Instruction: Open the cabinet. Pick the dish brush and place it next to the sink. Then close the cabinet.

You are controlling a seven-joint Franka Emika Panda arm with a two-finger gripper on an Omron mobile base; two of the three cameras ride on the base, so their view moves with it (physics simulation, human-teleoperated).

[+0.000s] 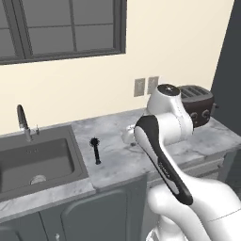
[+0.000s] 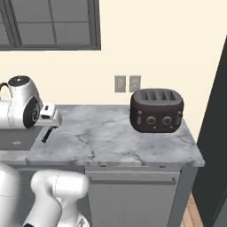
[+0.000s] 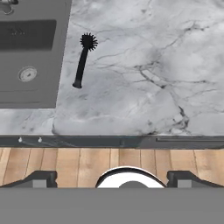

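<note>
The dish brush (image 1: 96,150), black with a round bristle head, lies flat on the marble counter just right of the sink (image 1: 42,153). From the hand view, the dish brush (image 3: 83,61) rests beside the sink (image 3: 35,35), its bristles pointing toward the wall. My gripper (image 3: 113,179) hangs above the counter's front edge, to the right of the brush and clear of it. It is open with nothing between its fingers (image 3: 41,179). In the right base view the white hand (image 2: 49,115) hovers nearer the camera than the brush. The cabinet is in view.
A dark toaster (image 1: 197,104) (image 2: 156,110) stands at the back right of the counter. The faucet (image 1: 22,122) rises behind the sink. A tall dark grey panel (image 2: 215,133) bounds the counter on the right. Low cabinet doors (image 1: 94,212) sit under the counter.
</note>
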